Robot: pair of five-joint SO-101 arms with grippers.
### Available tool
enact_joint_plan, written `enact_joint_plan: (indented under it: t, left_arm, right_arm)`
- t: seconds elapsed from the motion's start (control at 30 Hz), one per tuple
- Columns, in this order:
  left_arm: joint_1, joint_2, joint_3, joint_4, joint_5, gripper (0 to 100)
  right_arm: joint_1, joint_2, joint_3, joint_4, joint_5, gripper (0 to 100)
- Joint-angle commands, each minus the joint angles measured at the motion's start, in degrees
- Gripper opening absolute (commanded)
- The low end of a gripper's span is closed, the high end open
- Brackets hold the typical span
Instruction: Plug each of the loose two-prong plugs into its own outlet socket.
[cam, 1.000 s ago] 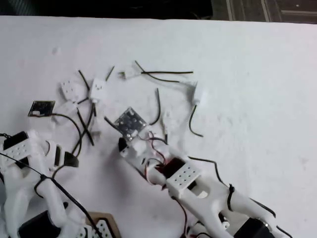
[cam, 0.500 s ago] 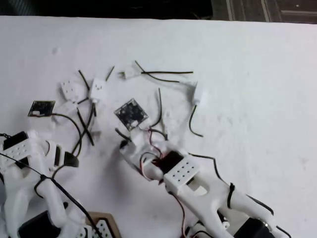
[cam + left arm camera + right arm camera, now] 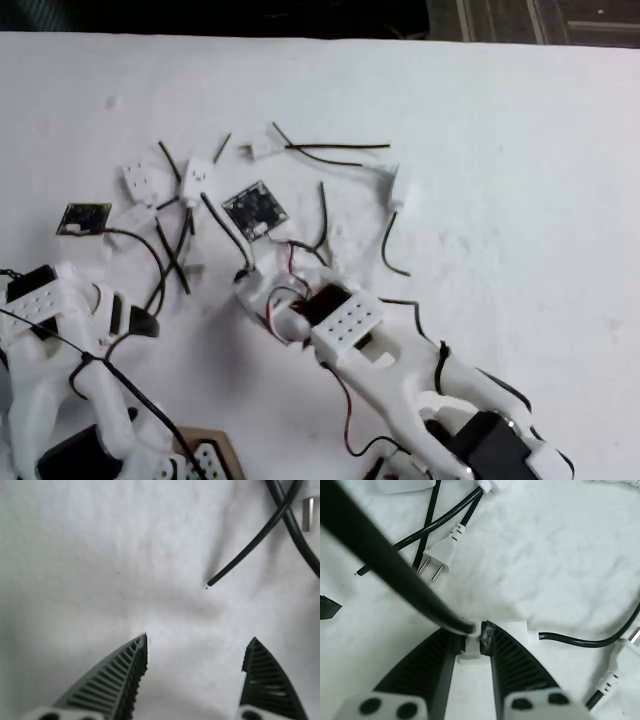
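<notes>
Near the middle of the table, your right gripper point(image 3: 476, 630) was clamped narrow on a white plug point(image 3: 470, 655), pinching its body just where the black cord point(image 3: 385, 560) leaves it. The cord ran up and away from the fingers toward the far left.

Over the last second you carried that arm forward and a little to the left. The dark square piece point(image 3: 255, 211), which is the circuit board of that arm's wrist camera, went ahead of the fingers, farther up the table, and turned as it went. It is fixed to the arm and moved with it. The held plug's cord, bunched by the wrist a second earlier, was now drawn out in a line past the dark square's near-left side.

That put the held plug closer to the two white sockets point(image 3: 197, 180) at the far left, but it was not yet seated in anything. My reading is that you were carrying, not inserting. Its prongs were hidden between the fingers, so you had no check on which way they faced.

Your left gripper point(image 3: 198, 640) had not moved. It hung with its fingers spread wide over bare cloth point(image 3: 75, 555), holding nothing, with a cut cord end just ahead of it. Another loose plug point(image 3: 442, 555) lay prongs-out just beyond the right gripper, unplugged, so most of the job remained.
</notes>
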Motion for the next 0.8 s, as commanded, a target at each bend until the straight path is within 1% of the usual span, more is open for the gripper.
enact_joint_plan:
  t: [0.0,0.2,0.37,0.43,0.67,0.77]
  left_arm:
    - [-0.48,-1.36,0.09,-0.62,0.44,31]
    - [-0.48,-1.36,0.09,-0.62,0.44,31]
    - [-0.48,-1.36,0.09,-0.62,0.44,31]
    - [-0.48,-1.36,0.09,-0.62,0.44,31]
    - [-0.48,-1.36,0.09,-0.62,0.44,31]
    - [-0.48,-1.36,0.09,-0.62,0.44,31]
  right_arm:
    - [-1.01,3.47,-0.09,6.46,0.26,1.5]
    - [-1.10,3.47,-1.14,10.86,1.23,1.5]
    - [-5.85,3.65,-1.14,12.00,0.97,1.5]
    - [-6.64,3.91,-1.23,11.74,0.97,1.5]
    - [-6.37,4.09,-2.11,11.74,1.14,1.5]
    - [-3.47,4.09,-3.34,11.74,1.32,1.5]
